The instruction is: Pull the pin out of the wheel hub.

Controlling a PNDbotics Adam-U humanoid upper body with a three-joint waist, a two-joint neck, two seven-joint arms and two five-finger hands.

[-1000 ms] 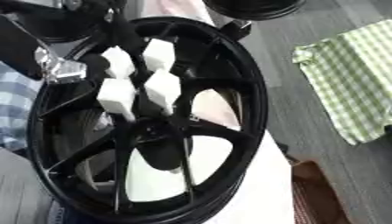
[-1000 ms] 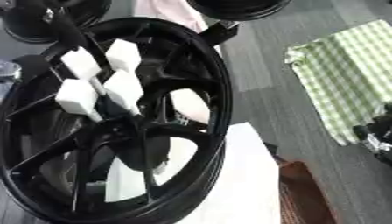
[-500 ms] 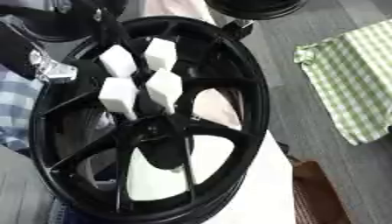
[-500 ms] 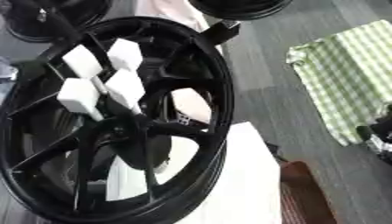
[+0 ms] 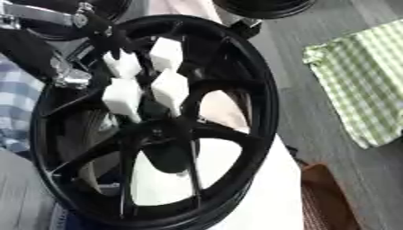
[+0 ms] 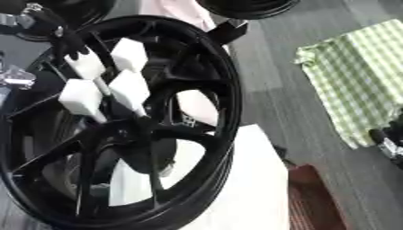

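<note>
Tabletop (image 5: 271, 197), white, is seen nearest, well below and to the right of the left hand (image 5: 110, 37). A brown object (image 5: 324, 191) lies just beyond the tabletop's right edge; its nature cannot be determined.

The wheel hub (image 5: 266, 92), black with curved spokes, is laid flat on the tabletop, with its open face turned toward the camera. Its upper left portion lies directly under the left hand.

Four white blocks are seen clustered just above the hub's centre, below and to the right of the hand. The block nearest the hand is taken as the pin (image 5: 122, 66). The second block (image 5: 165, 53) stands just to its right. The third block (image 5: 122, 96) and the fourth block (image 5: 172, 87) stand lower, closer to the centre. All four are seated among the spokes.

The left hand, black with silver parts, is brought in from the upper left and is at the upper edge of the pin. Whether it is clamped on the pin cannot be told.

A blue checked fabric (image 5: 14, 108) is noted below the hand, behind the rim's left side.

The right hand (image 6: 387, 143) is seen only as a dark and silver part at the right edge of the right eye view, well apart from the hub; its state cannot be told.

A green checked cloth (image 5: 364, 81) lies on the grey floor (image 5: 315, 27), far to the right of the left hand. A second black wheel (image 5: 264, 6) is partly seen at the top edge, up and to the right of that hand.
</note>
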